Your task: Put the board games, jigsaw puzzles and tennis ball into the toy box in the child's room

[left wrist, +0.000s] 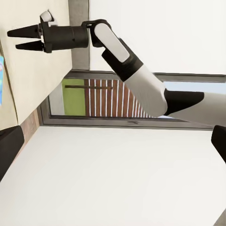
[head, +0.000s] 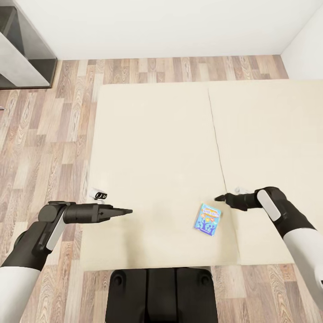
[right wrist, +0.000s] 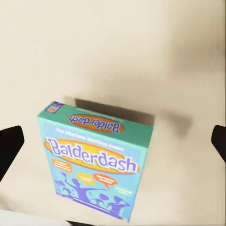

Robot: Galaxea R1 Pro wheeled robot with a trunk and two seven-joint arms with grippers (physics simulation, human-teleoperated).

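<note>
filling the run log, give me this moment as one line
scene: bed | item: blue board game flat on mattress | right tool open above it, not touching | left tool empty, apart

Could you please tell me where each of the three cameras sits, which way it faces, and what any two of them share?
Head view: on the robot's head, looking down over the bed, with the left tool, right tool and base in sight.
Left wrist view: on the left arm, looking sideways across the bed to the right tool, its arm and a window.
Right wrist view: on the right arm, looking down at the blue Balderdash board game, dark fingertips at the edges.
Shared: head and right wrist views show the game.
</note>
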